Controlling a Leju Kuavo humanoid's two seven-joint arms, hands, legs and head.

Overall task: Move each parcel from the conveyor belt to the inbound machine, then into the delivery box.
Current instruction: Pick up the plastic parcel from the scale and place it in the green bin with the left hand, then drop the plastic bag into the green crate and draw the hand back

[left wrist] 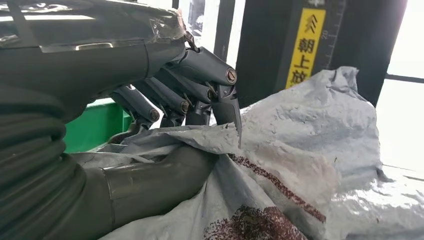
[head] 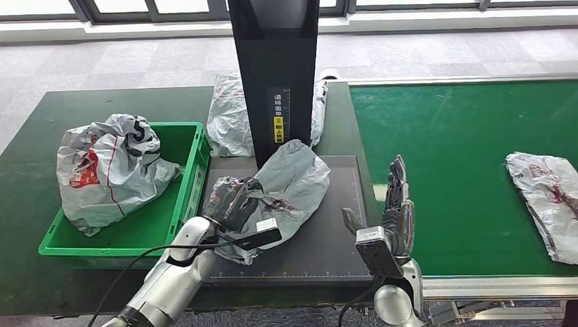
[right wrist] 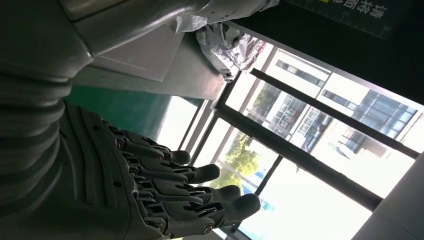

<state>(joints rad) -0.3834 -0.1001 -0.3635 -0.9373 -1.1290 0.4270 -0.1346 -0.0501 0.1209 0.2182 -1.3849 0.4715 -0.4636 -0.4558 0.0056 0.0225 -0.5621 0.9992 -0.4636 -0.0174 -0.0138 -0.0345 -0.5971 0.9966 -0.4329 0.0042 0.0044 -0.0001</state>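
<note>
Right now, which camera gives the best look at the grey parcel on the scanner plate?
The head view: the whole grey parcel lies on the dark plate with the left robot hand gripping its edge. The left wrist view shows a close-up of its crumpled plastic. The right wrist view shows little I can identify as it.

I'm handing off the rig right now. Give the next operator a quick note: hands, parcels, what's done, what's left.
Left hand grips the grey parcel lying on the scanner platform under the black column.
Right hand is open and holds nothing, raised at the conveyor belt's edge.
Done: one parcel sits in the green box.
Left: move the gripped parcel into the box, then take the parcel on the belt. Another bag lies behind the column.
</note>
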